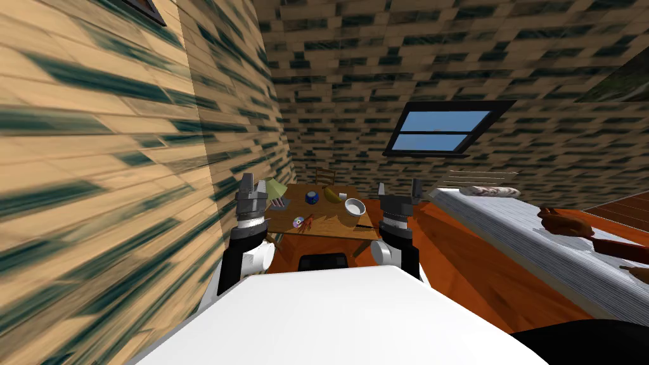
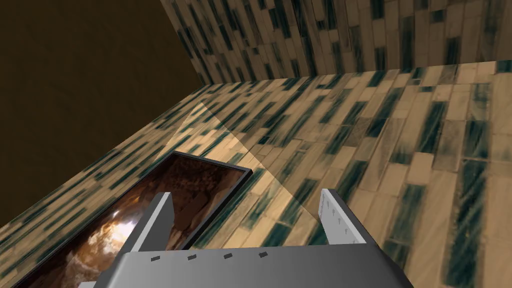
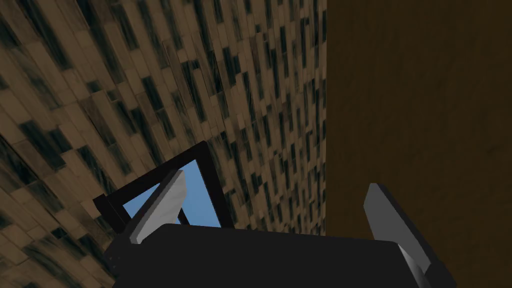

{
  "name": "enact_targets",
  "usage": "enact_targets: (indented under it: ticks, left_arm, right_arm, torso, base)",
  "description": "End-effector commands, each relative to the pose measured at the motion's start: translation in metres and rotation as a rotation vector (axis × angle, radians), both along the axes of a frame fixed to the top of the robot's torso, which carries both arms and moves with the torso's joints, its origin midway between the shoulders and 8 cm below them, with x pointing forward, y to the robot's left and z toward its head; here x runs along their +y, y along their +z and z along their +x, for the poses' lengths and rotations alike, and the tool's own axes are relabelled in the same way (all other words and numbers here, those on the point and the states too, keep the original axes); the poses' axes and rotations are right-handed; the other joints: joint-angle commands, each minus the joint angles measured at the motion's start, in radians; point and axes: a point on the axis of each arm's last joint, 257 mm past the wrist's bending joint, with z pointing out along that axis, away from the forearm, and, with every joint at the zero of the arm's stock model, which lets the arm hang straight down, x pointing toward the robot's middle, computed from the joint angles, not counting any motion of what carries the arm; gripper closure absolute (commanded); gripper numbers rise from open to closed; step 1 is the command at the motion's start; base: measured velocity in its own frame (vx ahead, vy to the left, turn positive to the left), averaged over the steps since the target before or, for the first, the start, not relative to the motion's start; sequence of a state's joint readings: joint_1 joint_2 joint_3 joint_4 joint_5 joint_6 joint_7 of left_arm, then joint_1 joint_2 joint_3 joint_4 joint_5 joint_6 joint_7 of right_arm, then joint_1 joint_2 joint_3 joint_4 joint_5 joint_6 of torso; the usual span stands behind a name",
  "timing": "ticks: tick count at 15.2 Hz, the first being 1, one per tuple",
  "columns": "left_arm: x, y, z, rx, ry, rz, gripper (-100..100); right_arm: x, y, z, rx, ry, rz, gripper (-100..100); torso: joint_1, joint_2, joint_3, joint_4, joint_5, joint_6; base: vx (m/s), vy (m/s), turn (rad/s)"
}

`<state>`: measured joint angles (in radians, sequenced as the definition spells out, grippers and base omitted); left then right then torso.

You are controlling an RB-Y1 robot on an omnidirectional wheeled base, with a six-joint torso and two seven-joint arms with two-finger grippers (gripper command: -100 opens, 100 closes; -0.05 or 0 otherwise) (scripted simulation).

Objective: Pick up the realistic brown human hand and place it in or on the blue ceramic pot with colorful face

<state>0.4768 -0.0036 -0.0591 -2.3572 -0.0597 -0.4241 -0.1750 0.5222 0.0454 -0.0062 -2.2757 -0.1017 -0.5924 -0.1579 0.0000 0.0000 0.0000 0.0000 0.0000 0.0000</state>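
Observation:
A small reddish-brown hand [image 1: 307, 222] lies near the front edge of the wooden table [image 1: 329, 222] ahead of me. Farther back on that table stands the round blue pot [image 1: 311, 198]. My left gripper [image 1: 252, 184] is raised in front of the table's left end, open and empty [image 2: 246, 200]. My right gripper [image 1: 399, 187] is raised off the table's right end, also open with nothing between its fingers [image 3: 276, 182]. Both grippers are well short of the hand and the pot.
Also on the table are a shiny disc [image 1: 297, 222] beside the hand, a white bowl [image 1: 355, 206], a yellow object [image 1: 332, 194], a small white cup [image 1: 342, 196] and a green lampshade [image 1: 274, 188]. A chair [image 1: 324, 175] stands behind it. A bed [image 1: 532, 241] lies to the right, a wall close on the left.

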Motion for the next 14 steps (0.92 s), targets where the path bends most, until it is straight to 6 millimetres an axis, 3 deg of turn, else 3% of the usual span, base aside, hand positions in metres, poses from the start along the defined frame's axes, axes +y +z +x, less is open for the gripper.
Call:
enact_targets:
  ticks: [1, 4, 6, 7, 8, 9, 10, 11, 12, 13, 14]
  left_arm:
    - [-0.003, -0.007, 0.005, 0.023, -0.024, 0.012, -100]
    - [-0.005, -0.022, 0.016, 0.074, -0.065, 0.017, -100]
    - [-0.004, -0.046, 0.032, 0.148, -0.111, 0.001, -100]
    - [-0.004, -0.046, 0.032, 0.148, -0.111, 0.001, -100]
    - [-0.002, -0.06, 0.04, 0.193, -0.134, -0.015, -100]
    - [-0.002, -0.06, 0.04, 0.193, -0.134, -0.015, -100]
    - [0.001, -0.077, 0.05, 0.243, -0.155, -0.037, -100]
    - [0.001, -0.077, 0.05, 0.243, -0.155, -0.037, -100]
    - [0.006, -0.095, 0.06, 0.297, -0.175, -0.062, -100]
    - [0.006, -0.095, 0.06, 0.297, -0.175, -0.063, -100]
    - [0.011, -0.114, 0.069, 0.355, -0.192, -0.093, -100]
  right_arm:
    - [0.0, 0.0, 0.0, 0.0, 0.0, 0.0, 0]
    - [0.0, 0.0, 0.0, 0.0, 0.0, 0.0, 0]
    - [0.0, 0.0, 0.0, 0.0, 0.0, 0.0, 0]
    - [0.0, 0.0, 0.0, 0.0, 0.0, 0.0, 0]
    - [0.0, 0.0, 0.0, 0.0, 0.0, 0.0, 0]
    - [0.0, 0.0, 0.0, 0.0, 0.0, 0.0, 0]
    - [0.0, 0.0, 0.0, 0.0, 0.0, 0.0, 0]
    - [0.0, 0.0, 0.0, 0.0, 0.0, 0.0, 0]
    - [0.0, 0.0, 0.0, 0.0, 0.0, 0.0, 0]
    - [0.0, 0.0, 0.0, 0.0, 0.0, 0.0, 0]
    - [0.0, 0.0, 0.0, 0.0, 0.0, 0.0, 0]
  torso:
    - [0.0, 0.0, 0.0, 0.0, 0.0, 0.0]
    - [0.001, 0.008, 0.004, 0.001, 0.0, 0.001]
    - [0.001, 0.008, 0.005, 0.002, 0.0, 0.0]
    - [0.0, 0.007, 0.004, 0.002, 0.0, 0.001]
    - [0.0, 0.006, 0.004, 0.001, 0.0, 0.0]
    - [0.0, 0.005, 0.003, 0.001, 0.0, 0.001]
    - [0.0, 0.004, 0.002, 0.001, 0.0, 0.0]
    - [0.0, 0.003, 0.002, 0.001, 0.0, 0.001]
    - [0.0, 0.003, 0.002, 0.001, 0.0, 0.0]
    - [0.0, 0.002, 0.001, 0.001, 0.0, 0.001]
    - [0.0, 0.002, 0.001, 0.001, 0.0, 0.0]
  base:
    - [-0.043, 0.003, -0.074]
    - [-0.125, 0.004, -0.16]
    - [-0.092, -0.003, -0.15]
    - [-0.065, -0.005, -0.152]
    - [-0.049, -0.005, -0.145]
    - [-0.038, -0.006, -0.13]
    - [-0.033, -0.007, -0.166]
    - [-0.03, -0.008, -0.149]
    - [-0.032, -0.013, -0.22]
    - [-0.031, -0.009, -0.169]
    - [-0.038, -0.012, -0.164]
